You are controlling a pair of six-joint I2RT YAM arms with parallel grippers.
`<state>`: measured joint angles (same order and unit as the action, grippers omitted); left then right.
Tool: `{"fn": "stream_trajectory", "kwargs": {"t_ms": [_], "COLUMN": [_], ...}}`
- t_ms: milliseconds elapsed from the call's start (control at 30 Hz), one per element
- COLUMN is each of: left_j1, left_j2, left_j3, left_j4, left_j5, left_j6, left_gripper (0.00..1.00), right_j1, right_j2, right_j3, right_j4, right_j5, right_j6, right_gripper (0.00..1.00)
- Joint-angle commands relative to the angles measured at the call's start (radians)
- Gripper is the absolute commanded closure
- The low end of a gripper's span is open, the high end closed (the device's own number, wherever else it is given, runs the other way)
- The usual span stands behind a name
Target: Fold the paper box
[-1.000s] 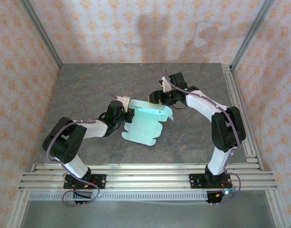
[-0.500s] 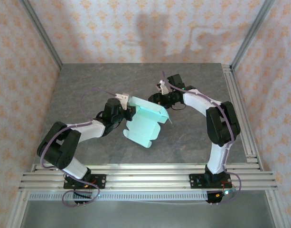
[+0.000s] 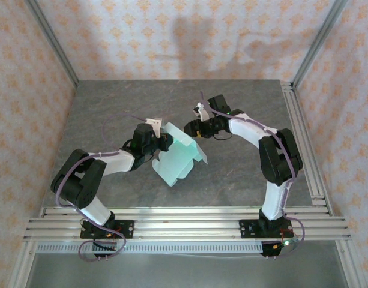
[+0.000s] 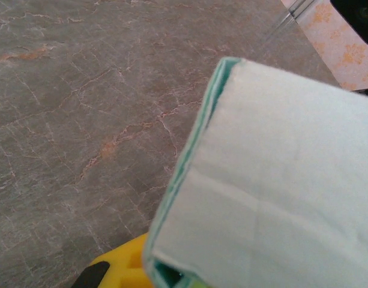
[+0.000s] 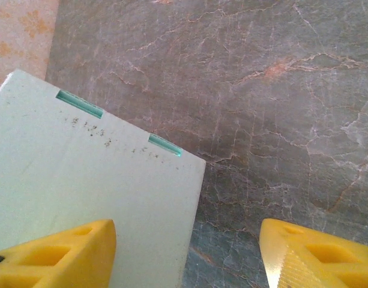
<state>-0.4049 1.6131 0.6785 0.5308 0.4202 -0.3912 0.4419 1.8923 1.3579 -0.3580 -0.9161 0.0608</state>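
Note:
The paper box (image 3: 179,157) is a pale mint-green card sheet, partly folded and lifted at a tilt over the middle of the table. My left gripper (image 3: 161,142) is shut on its left edge. In the left wrist view the folded card (image 4: 274,180) rises from beside one yellow finger (image 4: 120,269). My right gripper (image 3: 191,128) is at the sheet's upper right corner and stands open. In the right wrist view a panel with two slots (image 5: 93,180) lies in front of the left finger (image 5: 51,255). The panel's edge reaches into the gap of the right gripper (image 5: 187,258) and the right finger (image 5: 316,252) is apart from it.
The grey marble table (image 3: 111,108) is walled by patterned panels on three sides. Aluminium rails run along the right side (image 3: 301,138) and the near edge (image 3: 184,219), where both arm bases are bolted.
The left gripper has swung the sheet up and leftward, so it looks narrower and more folded. The right gripper has moved left toward the sheet's upper corner.

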Motion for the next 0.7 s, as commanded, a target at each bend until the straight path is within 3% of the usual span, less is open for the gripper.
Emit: {"fn": "stream_trajectory", "kwargs": {"t_ms": [0,267,667], "left_j1": [-0.002,-0.001,0.002], "left_j2": [0.021,0.0,-0.041], "left_j3": [0.056,0.029,0.013], "left_j4": [0.089,0.015,0.025], "left_j5": [0.003,-0.015,0.021], "left_j6": [-0.027,0.066,0.059], "left_gripper": [0.96,0.97,0.98], "right_j1": [0.064,-0.016,-0.089], "right_j2": [-0.016,-0.063,-0.166], "right_j3": [0.006,-0.011,-0.105], "right_j4": [-0.029,0.068,0.254], "right_j5": [-0.075,-0.064,0.037], "right_j6": [-0.056,0.055,0.21], "right_gripper": [0.35,0.35,0.35]}}
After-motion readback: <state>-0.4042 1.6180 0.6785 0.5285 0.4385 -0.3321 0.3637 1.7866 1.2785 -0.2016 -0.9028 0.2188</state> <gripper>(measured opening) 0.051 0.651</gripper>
